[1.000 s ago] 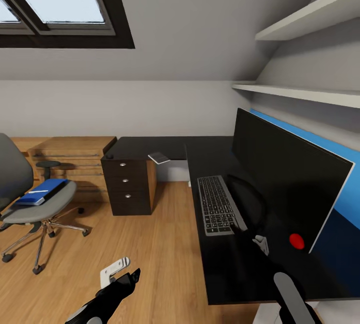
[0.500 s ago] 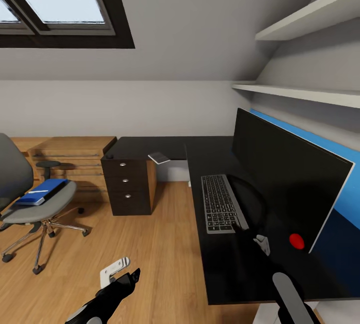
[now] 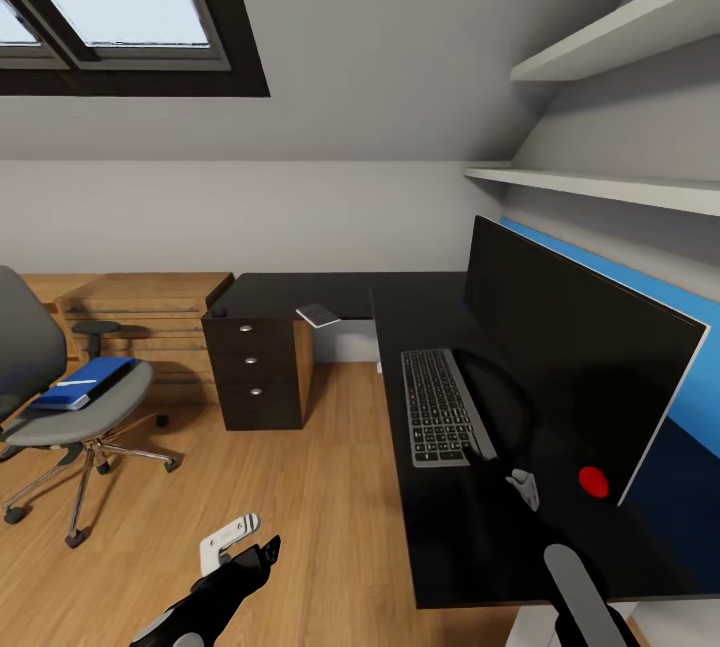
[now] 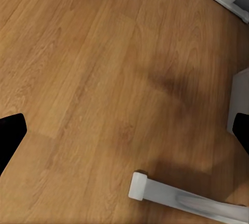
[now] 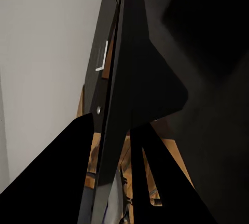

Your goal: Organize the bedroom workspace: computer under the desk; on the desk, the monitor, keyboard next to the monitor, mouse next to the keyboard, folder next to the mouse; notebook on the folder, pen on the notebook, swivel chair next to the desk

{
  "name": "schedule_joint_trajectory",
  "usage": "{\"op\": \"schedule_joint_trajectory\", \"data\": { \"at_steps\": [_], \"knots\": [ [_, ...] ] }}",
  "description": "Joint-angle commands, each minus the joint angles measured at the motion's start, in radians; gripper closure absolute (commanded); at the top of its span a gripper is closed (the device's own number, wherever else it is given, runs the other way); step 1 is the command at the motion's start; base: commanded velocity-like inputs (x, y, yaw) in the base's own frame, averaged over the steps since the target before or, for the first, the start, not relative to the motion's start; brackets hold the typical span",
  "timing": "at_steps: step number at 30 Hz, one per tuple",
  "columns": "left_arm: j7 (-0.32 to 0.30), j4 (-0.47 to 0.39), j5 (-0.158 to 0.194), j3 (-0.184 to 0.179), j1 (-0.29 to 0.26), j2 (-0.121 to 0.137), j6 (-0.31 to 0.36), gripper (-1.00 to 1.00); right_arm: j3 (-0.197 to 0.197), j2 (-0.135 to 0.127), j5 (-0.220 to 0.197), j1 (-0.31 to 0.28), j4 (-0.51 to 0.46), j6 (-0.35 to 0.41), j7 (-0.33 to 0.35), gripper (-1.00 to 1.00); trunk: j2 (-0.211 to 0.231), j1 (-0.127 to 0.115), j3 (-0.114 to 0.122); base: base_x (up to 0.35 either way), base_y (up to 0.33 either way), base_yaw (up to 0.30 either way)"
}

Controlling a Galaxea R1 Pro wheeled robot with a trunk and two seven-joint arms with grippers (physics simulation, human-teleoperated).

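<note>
1. Landmark: the monitor [image 3: 580, 367] stands upright on the worktop [image 3: 450, 527], its back toward the blue panel, so the screen faces the open floor
2. The keyboard [image 3: 440, 407] is held in the right gripper over the worktop just in front of the monitor, parallel to the screen; judged as not yet placed for the task
3. The folder [image 3: 82, 382] lies flat on the chair [image 3: 70, 407] seat, well apart from the monitor, across the wood floor; judged as not yet moved
4. The chair stands well clear of the worktop, so it likely goes last, after the folder is lifted
5. A small flat grey item [image 3: 318, 315] lies on the far worktop wing, beyond the keyboard from the monitor; identity cannot be told
6. A red dot [image 3: 594, 480] shows near the monitor's near end
7. Left gripper [image 4: 124, 136]: jaws wide apart, nothing between them, aimed at bare floor
8. Right gripper: the arm [image 3: 580, 592] rises at the worktop's near edge, below the monitor; the jaws hold the keyboard
</note>
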Motion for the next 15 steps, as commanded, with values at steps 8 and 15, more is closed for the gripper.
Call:
{"op": "schedule_joint_trajectory", "data": {
  "at_steps": [8,15],
  "knots": [
    [0.009,-0.002,0.009,-0.001,0.000,0.001,0.000,-1.00,0.002,0.000,-0.006,0.000,0.013,0.006,0.003,1.00,-0.001,0.000,-0.001,0.000,0.000,0.000],
    [0.009,-0.002,0.009,-0.002,0.000,0.001,0.000,-1.00,0.004,0.000,-0.006,0.000,0.014,0.007,0.003,1.00,-0.001,0.000,-0.001,0.000,0.000,0.000]
  ]
}}
